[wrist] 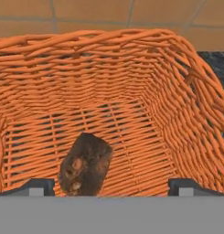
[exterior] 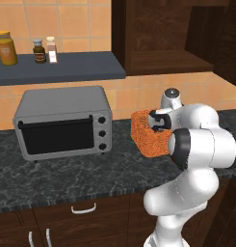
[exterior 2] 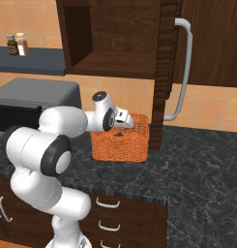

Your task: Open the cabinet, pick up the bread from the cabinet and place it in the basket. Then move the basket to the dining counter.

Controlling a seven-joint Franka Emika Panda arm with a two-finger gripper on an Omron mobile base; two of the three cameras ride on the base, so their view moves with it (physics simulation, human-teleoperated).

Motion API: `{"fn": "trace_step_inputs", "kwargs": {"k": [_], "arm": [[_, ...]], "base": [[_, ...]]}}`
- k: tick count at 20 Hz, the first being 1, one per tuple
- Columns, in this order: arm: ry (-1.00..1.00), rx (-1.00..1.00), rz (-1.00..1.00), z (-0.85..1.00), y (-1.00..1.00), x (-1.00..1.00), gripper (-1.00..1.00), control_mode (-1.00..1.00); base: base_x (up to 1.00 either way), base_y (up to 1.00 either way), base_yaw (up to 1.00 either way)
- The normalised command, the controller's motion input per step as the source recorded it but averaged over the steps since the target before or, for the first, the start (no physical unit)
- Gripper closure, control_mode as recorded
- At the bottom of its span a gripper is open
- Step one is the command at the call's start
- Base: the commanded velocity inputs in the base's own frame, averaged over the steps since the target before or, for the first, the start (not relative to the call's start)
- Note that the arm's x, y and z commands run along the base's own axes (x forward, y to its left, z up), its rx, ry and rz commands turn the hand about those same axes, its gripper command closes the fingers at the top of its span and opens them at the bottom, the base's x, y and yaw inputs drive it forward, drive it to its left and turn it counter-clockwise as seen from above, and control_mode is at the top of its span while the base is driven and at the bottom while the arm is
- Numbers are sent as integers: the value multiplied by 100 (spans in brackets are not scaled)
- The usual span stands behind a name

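Bread [wrist: 85, 165] lies in the basket [wrist: 145, 82] beneath the wide-open gripper [wrist: 112, 186], cabinet [exterior 2: 139, 43] open; carrying the basket to the dining counter remains.

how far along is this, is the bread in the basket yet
Done: the cabinet door stands open and the bread lies on the floor of the basket. In hand: nothing; the hand is open just over the bread, fingers apart and clear of it. Left: the basket sits on the black counter beside the toaster oven, so moving it to the dining counter remains.
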Motion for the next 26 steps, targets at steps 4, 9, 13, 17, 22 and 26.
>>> {"fn": "trace_step_inputs", "kwargs": {"k": [4, 9, 13, 17, 22, 26], "arm": [[-7, 8, -55, 21, -11, -24, -100, -100], [-2, 17, -46, 41, -31, -44, -100, -100], [0, 28, -19, 45, -38, -61, -100, -100], [0, 27, -9, 37, -12, -53, -100, -100], [1, 17, 0, 2, 0, -27, -100, -100], [0, 2, 0, -22, 0, 3, -100, -100]], "base": [[0, 0, 0], [0, 0, 0], [0, 0, 0], [0, 0, 0], [0, 0, 0], [0, 0, 0]]}}
